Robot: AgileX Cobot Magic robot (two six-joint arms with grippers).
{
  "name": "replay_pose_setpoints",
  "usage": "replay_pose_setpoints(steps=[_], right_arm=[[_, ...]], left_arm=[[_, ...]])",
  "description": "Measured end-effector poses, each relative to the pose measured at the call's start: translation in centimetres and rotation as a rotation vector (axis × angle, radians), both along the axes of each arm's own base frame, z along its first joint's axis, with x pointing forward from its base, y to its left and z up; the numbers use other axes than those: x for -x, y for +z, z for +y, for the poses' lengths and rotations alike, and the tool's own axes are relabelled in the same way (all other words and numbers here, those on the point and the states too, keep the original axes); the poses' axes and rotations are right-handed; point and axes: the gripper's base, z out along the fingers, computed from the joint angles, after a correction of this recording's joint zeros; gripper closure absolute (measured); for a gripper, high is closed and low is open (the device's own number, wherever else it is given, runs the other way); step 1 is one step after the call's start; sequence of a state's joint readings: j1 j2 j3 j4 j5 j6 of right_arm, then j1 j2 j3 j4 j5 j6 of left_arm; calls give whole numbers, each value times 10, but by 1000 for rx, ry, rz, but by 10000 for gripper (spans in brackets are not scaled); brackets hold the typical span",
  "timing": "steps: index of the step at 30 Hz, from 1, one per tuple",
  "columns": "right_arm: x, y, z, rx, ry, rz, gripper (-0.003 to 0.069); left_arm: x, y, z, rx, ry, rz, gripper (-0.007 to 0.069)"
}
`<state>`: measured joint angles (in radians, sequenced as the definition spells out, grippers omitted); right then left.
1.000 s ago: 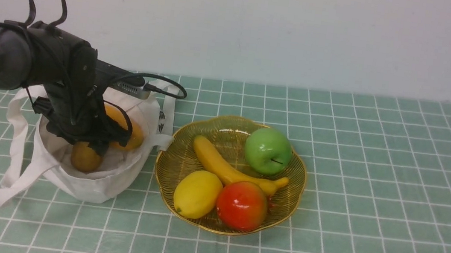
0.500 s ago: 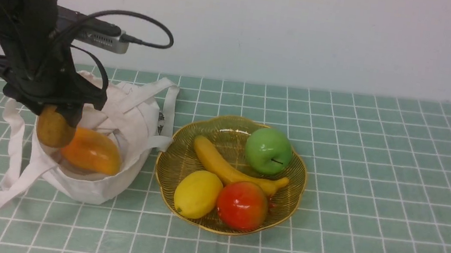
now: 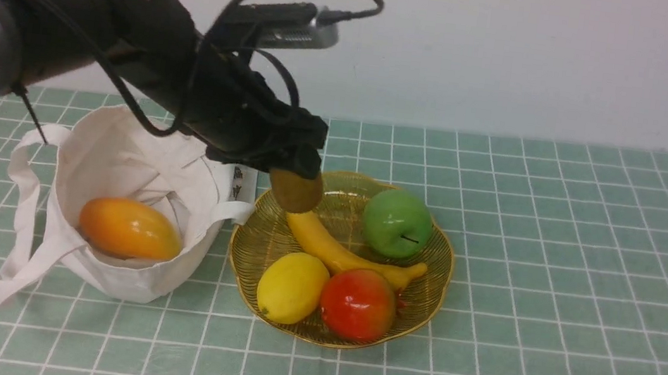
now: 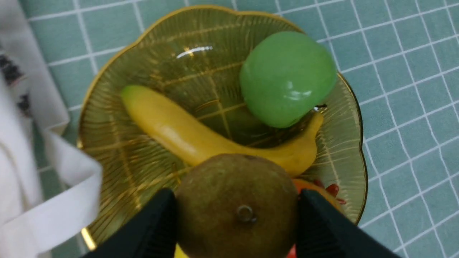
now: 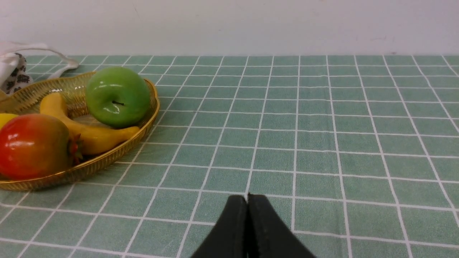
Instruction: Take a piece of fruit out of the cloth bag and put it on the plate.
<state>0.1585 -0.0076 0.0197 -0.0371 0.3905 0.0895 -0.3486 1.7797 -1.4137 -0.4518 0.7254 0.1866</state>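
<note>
- A yellow banana (image 3: 333, 248) lies slanted, its ends pointing to 10 and 4 o'clock in the front view.
- A green apple (image 3: 397, 223) sits just beside the banana, at 2 o'clock from its middle, with its stem toward the camera.
- A yellow lemon (image 3: 292, 287) lies at 7 o'clock from the banana and a red pomegranate (image 3: 358, 304) at 5 o'clock; the two touch.
- An orange mango (image 3: 130, 229) lies well apart, at 9 o'clock from the banana.
- A green checked tablecloth (image 3: 553, 272) lies below and a pale wall (image 3: 516, 57) stands behind.

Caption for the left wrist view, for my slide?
Left gripper holds the kiwi over the plate with the banana and green apple.
</note>
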Motion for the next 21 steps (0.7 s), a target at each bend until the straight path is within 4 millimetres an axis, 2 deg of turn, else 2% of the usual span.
replay_pose_setpoints(steps=[5, 7, 10, 12, 15, 17, 21], right_arm=[[0, 0, 0, 0, 0, 0, 674], [0, 0, 0, 0, 0, 0, 674], [0, 0, 0, 0, 0, 0, 674], [0, 0, 0, 0, 0, 0, 674], [0, 0, 0, 0, 0, 0, 674], [0, 0, 0, 0, 0, 0, 674], [0, 0, 0, 0, 0, 0, 674]], left_arm=[[-8, -27, -22, 7, -12, 2, 243], [-10, -31, -27, 24, -3, -3, 239], [-12, -36, -34, 49, 12, -1, 173], [-14, -42, -36, 59, 24, 7, 77], [-15, -48, -37, 56, 25, 21, -21], [-16, -51, -37, 56, 26, 28, -52], [-13, -48, -37, 54, 13, 32, -58]])
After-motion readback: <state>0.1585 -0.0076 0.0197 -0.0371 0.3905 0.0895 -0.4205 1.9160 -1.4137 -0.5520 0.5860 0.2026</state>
